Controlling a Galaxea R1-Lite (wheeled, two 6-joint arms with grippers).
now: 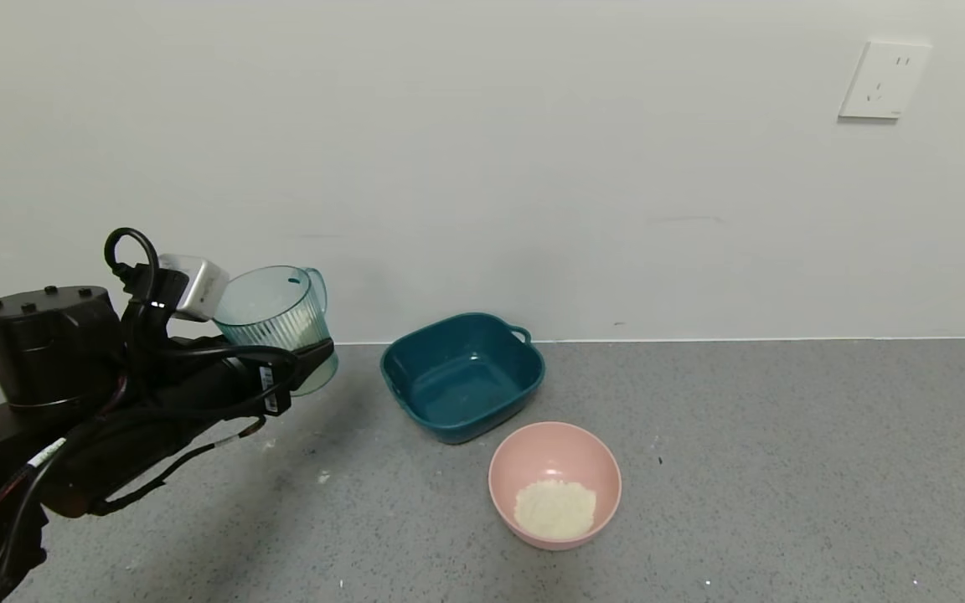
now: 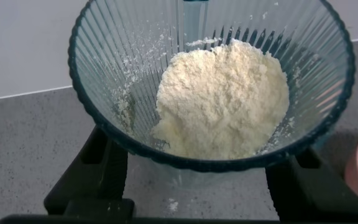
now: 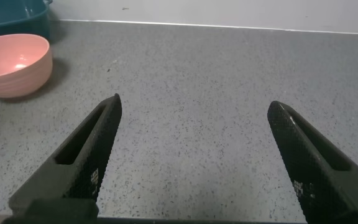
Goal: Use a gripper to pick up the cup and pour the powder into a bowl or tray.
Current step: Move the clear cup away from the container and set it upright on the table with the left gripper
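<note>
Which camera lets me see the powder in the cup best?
The left wrist view: it looks straight into the cup, showing the powder heaped inside. The head view shows the cup from the side, its powder barely visible. The right wrist view misses the cup.

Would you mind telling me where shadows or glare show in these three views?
Head view: a soft shadow lies on the counter beneath the left pincer holding the cup. Left wrist view: the powder is evenly lit, no glare. Right wrist view: a bright highlight sits inside the pink bowl.
</note>
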